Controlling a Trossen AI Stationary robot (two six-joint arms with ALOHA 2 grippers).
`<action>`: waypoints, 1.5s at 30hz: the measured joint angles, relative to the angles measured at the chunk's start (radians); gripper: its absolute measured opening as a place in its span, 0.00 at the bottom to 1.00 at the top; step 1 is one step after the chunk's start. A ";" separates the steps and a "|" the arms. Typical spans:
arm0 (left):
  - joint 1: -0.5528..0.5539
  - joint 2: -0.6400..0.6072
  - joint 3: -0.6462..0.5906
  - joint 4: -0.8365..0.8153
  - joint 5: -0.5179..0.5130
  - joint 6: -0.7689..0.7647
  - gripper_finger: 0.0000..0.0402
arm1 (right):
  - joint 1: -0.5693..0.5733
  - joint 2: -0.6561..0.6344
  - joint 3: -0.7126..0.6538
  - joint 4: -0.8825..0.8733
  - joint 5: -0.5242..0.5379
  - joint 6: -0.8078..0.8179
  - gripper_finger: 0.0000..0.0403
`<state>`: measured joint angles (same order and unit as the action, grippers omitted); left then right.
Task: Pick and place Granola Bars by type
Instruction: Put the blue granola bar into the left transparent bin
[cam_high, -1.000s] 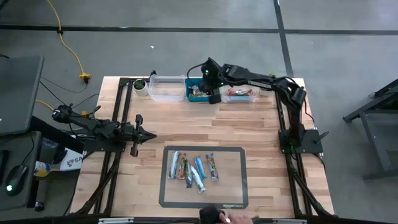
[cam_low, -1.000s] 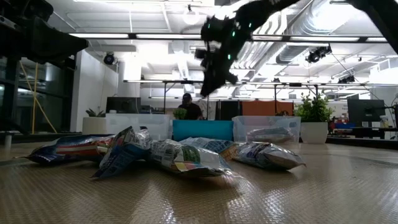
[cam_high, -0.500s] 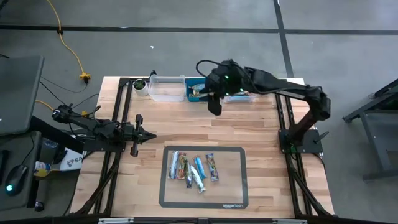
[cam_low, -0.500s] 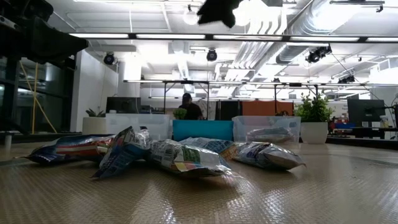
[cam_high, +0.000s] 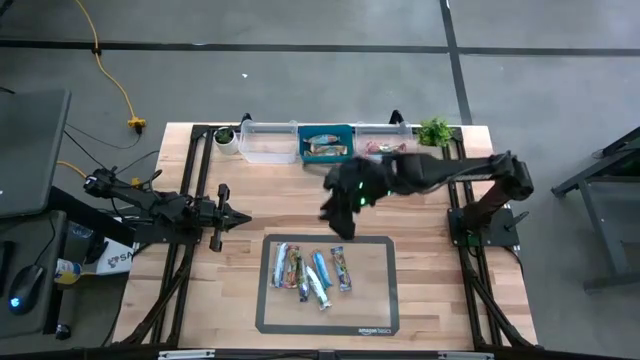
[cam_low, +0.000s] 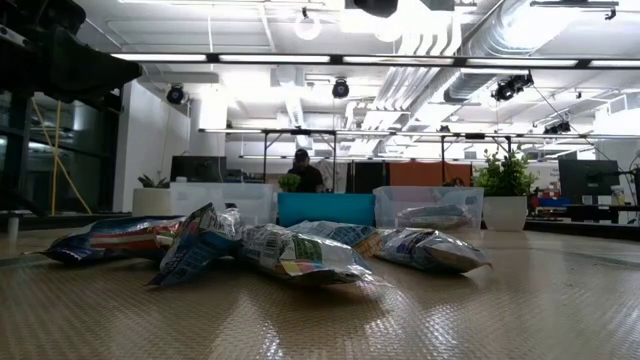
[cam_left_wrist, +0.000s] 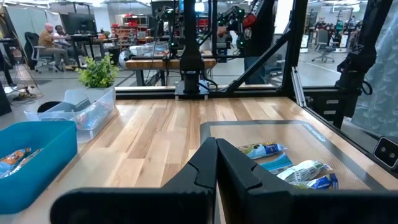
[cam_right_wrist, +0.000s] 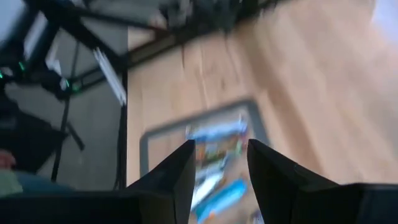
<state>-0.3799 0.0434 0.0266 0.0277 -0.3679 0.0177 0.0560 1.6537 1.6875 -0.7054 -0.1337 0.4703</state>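
Note:
Several granola bars (cam_high: 310, 272) in blue, teal and mixed-colour shiny wrappers lie in a loose cluster on the dark-framed mat; the low view shows the granola bars (cam_low: 270, 250) as a pile. Two bars lie in the blue bin, and a red-orange bar (cam_high: 380, 149) lies in the clear bin to its right. My right gripper (cam_high: 342, 228) hangs open and empty above the table, just beyond the mat's far edge; in its wrist view the right gripper (cam_right_wrist: 221, 168) frames the bars. My left gripper (cam_high: 238, 218) waits shut at the table's left; its wrist view shows the left gripper (cam_left_wrist: 216, 155).
Three bins stand along the far edge: a clear bin (cam_high: 268, 143), the blue bin (cam_high: 304, 143) and another clear bin (cam_high: 402, 156). A small plant (cam_high: 434, 131) stands at the far right and a small pot (cam_high: 226, 137) at the far left. The mat (cam_high: 262, 300) lies near the table's near edge.
My right gripper has swung from over the blue bin toward the table's near edge, stopping just short of the mat. It rose out of the top of the low view on the way. The bars on the mat have stayed where they were.

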 joint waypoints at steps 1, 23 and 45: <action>0.000 0.000 0.000 0.000 0.000 0.000 0.00 | 0.019 0.009 0.000 -0.022 0.007 0.014 0.32; 0.000 0.000 0.000 0.000 0.000 0.000 0.00 | 0.239 0.311 0.000 -0.236 0.214 0.728 0.57; 0.000 0.000 0.000 0.000 0.000 0.000 0.00 | 0.250 0.477 0.000 -0.257 0.127 0.925 0.65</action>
<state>-0.3798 0.0437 0.0267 0.0280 -0.3679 0.0177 0.3059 2.1304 1.6875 -0.9627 -0.0069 1.3950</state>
